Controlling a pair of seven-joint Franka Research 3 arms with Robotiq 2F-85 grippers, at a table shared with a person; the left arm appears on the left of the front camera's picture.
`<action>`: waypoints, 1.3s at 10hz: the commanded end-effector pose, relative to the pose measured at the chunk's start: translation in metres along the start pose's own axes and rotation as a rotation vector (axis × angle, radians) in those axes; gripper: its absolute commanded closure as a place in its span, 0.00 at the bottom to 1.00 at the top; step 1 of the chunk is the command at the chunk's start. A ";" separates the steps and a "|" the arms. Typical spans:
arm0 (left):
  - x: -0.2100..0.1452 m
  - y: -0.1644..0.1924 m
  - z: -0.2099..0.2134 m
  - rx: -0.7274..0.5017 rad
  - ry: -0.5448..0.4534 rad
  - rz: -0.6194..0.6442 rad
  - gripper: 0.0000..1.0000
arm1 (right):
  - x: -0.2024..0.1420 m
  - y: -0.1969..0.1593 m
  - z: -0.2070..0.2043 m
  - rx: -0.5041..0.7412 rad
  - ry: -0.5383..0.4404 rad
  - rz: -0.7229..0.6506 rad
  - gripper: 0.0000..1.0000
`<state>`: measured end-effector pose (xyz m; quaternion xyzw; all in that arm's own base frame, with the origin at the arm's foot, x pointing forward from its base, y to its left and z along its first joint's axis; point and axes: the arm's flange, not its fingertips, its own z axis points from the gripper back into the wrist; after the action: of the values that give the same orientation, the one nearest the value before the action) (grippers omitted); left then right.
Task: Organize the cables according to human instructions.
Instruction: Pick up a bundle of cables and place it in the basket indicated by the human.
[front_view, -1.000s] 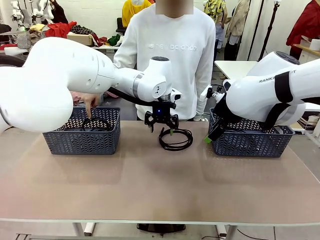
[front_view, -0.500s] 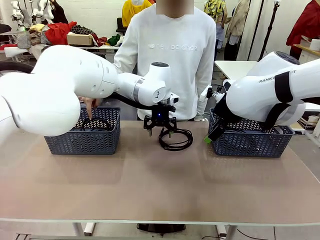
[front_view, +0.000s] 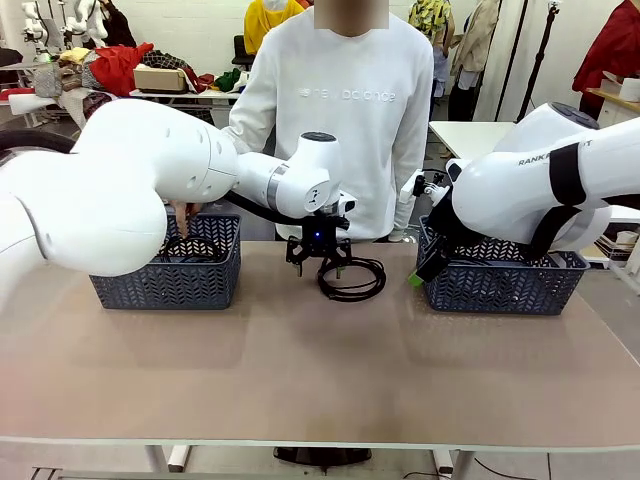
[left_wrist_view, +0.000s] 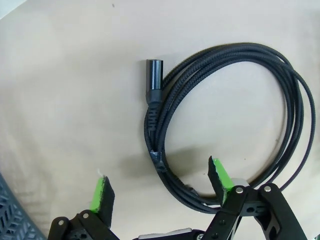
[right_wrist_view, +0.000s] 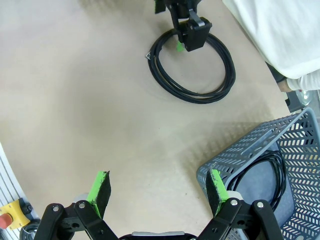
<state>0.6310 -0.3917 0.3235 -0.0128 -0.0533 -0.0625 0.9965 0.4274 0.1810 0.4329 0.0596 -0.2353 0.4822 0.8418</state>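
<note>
Two grey baskets flank the table — the left basket (front_view: 165, 272) where the person's hand (front_view: 183, 213) points, the right basket (front_view: 500, 280) beside the idle, open right gripper (right_wrist_view: 157, 192). Between them lies a coiled black cable (left_wrist_view: 235, 115), light and limp by its look. Above it the left gripper (left_wrist_view: 160, 182) hangs wide open, empty — its pads straddle the bundled strands, likely the best hold.

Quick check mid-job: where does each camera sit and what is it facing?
Front: between the arms, facing the person across the table; both white arms show.
Left wrist: straight down on the coiled black cable; open left tool.
Right wrist: down at the table and grey plastic basket; open right tool.
Shared: that cable.
</note>
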 end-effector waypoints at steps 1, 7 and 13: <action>0.002 0.002 -0.003 -0.010 -0.030 0.021 0.00 | 0.001 0.000 0.001 -0.008 0.003 0.006 0.00; 0.003 0.001 -0.010 -0.013 -0.024 0.003 0.00 | 0.001 0.000 0.001 -0.008 0.003 0.006 0.00; 0.004 0.002 -0.010 -0.036 -0.015 0.010 0.42 | 0.001 0.000 0.001 -0.008 0.003 0.006 0.00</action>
<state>0.6347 -0.3929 0.3139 -0.0184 -0.0575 -0.0617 0.9963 0.4274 0.1810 0.4329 0.0596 -0.2353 0.4822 0.8418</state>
